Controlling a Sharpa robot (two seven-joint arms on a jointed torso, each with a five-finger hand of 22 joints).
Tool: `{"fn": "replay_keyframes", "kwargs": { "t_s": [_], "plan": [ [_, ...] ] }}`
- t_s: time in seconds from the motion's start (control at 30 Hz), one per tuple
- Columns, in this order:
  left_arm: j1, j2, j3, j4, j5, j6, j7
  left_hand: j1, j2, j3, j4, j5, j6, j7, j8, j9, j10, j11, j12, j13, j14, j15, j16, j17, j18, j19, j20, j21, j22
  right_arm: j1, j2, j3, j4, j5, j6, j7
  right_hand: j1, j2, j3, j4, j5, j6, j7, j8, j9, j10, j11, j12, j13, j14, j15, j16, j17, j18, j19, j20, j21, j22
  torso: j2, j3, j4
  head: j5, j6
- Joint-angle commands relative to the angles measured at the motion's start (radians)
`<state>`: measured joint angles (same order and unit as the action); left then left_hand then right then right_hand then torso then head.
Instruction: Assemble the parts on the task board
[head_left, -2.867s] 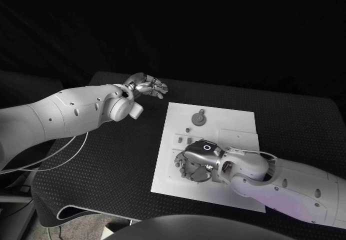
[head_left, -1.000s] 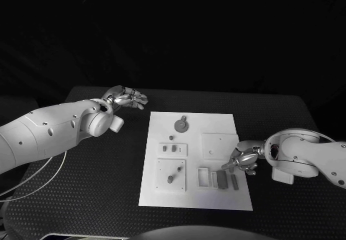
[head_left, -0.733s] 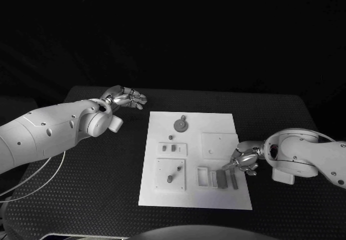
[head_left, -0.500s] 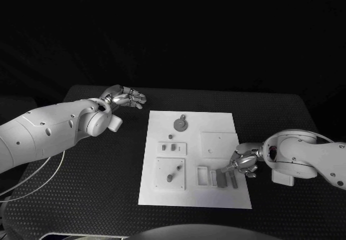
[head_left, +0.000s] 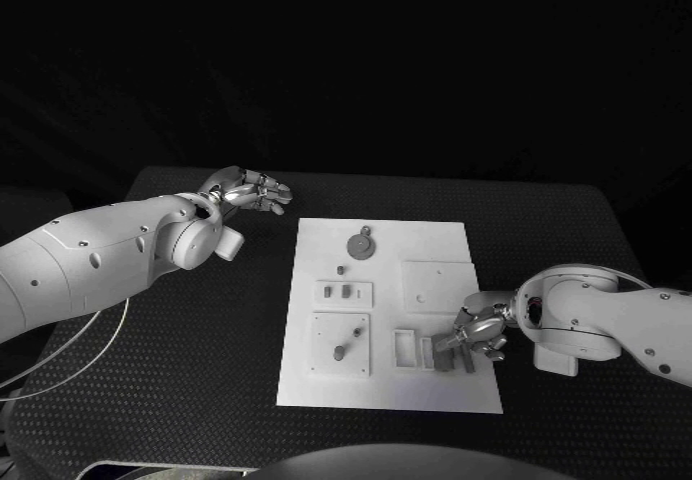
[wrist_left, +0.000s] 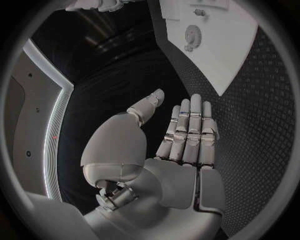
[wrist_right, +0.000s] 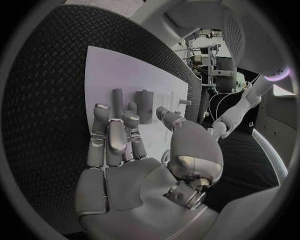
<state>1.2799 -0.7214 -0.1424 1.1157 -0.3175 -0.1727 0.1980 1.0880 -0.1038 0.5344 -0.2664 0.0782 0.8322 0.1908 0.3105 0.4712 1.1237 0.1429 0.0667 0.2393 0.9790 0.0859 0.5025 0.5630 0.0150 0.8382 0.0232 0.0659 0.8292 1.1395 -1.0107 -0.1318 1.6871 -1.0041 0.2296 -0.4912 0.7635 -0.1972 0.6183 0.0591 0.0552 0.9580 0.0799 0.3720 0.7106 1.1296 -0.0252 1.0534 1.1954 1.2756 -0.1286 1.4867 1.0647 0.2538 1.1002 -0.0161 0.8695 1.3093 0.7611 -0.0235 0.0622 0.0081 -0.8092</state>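
The grey parts (head_left: 447, 355) I am after lie in a short row on the near right of the task board (head_left: 433, 235), close to its right edge, each long and narrow with its long axis running near to far. They sit just left of my right robot hand (head_left: 476, 335), which hangs over that edge of the board with its fingers reaching toward them. In the right wrist view the same pieces (wrist_right: 145, 106) lie just beyond my fingertips (wrist_right: 103, 112), so the move I judge is coming is a short reach leftward and down. My right robot hand is plainly the nearer one. Its fingers are partly curled, and I cannot tell whether they already pinch a piece or only touch the row; the fingers hide the contact.

Further out on the board, a round disc part (head_left: 359, 246) lies at the far end, and small pieces stand in raised plates on the left side; their shapes are too small to make out.

My left robot hand (head_left: 248, 190) is well apart, off the board over the far left of the worktop (head_left: 577, 220), holding nothing, fingers held straight and close together in its wrist view (wrist_left: 187, 135).
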Motion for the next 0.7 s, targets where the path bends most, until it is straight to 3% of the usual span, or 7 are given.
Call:
{"fn": "replay_keyframes", "kwargs": {
  "t_s": [0.03,0.5,0.6,0.7],
  "plan": [
    [0.001,0.0,0.001,0.002,0.007,0.013,0.005,-0.007,0.003,-0.006,-0.001,-0.005,-0.004,-0.001,0.006,-0.001,-0.005,-0.001,0.005,-0.001,0.007,0.003,-0.005,0.001,-0.015,0.005,-0.001,0.002,-0.001,-0.006,0.011,0.0,-0.002,-0.018,-0.01,0.0,-0.008,-0.003,0.001,-0.01,-0.005,-0.002,0.008,-0.008,-0.005,-0.001,0.002,0.002,-0.002,-0.011,0.001,0.0,-0.004,0.008,-0.008,-0.003,0.004,0.019,0.0,0.0008,0.0008,0.001,-0.002],
    [0.001,-0.002,0.001,0.004,0.007,0.014,0.004,-0.009,0.003,-0.007,0.0,-0.005,-0.005,-0.001,0.006,-0.001,-0.005,0.0,0.005,-0.002,0.007,0.003,-0.006,0.003,-0.015,0.005,-0.001,0.002,-0.002,-0.025,0.043,-0.003,-0.022,-0.053,-0.033,0.0,-0.006,-0.011,0.008,-0.024,-0.004,-0.008,0.015,-0.031,-0.018,-0.008,0.009,0.0,-0.004,-0.027,0.007,-0.004,-0.022,0.008,-0.015,0.0,0.007,0.018,0.0,0.0008,0.0005,0.003,-0.007],
    [0.001,-0.003,0.001,0.005,0.007,0.014,0.003,-0.009,0.003,-0.007,0.0,-0.005,-0.005,-0.001,0.006,-0.001,-0.005,0.0,0.005,-0.002,0.008,0.003,-0.006,0.003,-0.015,0.005,-0.001,0.002,-0.002,-0.025,0.042,-0.003,-0.022,-0.057,-0.046,0.002,0.005,0.023,0.001,-0.06,-0.005,0.0,0.016,-0.037,-0.022,-0.009,0.01,0.003,-0.004,-0.026,0.009,-0.002,-0.02,0.008,-0.019,0.002,0.011,0.019,0.0,0.0009,0.0005,0.005,-0.008],
    [0.001,-0.003,0.001,0.005,0.008,0.013,0.003,-0.009,0.003,-0.007,0.0,-0.005,-0.005,-0.001,0.006,-0.002,-0.005,0.0,0.005,-0.002,0.007,0.003,-0.007,0.003,-0.015,0.005,-0.001,0.002,-0.002,-0.025,0.037,-0.003,-0.019,-0.055,-0.061,0.009,0.011,0.089,-0.019,-0.138,-0.006,0.016,0.015,-0.041,-0.024,-0.008,0.006,0.007,-0.006,-0.023,0.007,0.002,-0.018,0.008,-0.024,0.005,0.017,0.019,0.0,0.0008,-0.0004,0.005,-0.007]
  ]
}}
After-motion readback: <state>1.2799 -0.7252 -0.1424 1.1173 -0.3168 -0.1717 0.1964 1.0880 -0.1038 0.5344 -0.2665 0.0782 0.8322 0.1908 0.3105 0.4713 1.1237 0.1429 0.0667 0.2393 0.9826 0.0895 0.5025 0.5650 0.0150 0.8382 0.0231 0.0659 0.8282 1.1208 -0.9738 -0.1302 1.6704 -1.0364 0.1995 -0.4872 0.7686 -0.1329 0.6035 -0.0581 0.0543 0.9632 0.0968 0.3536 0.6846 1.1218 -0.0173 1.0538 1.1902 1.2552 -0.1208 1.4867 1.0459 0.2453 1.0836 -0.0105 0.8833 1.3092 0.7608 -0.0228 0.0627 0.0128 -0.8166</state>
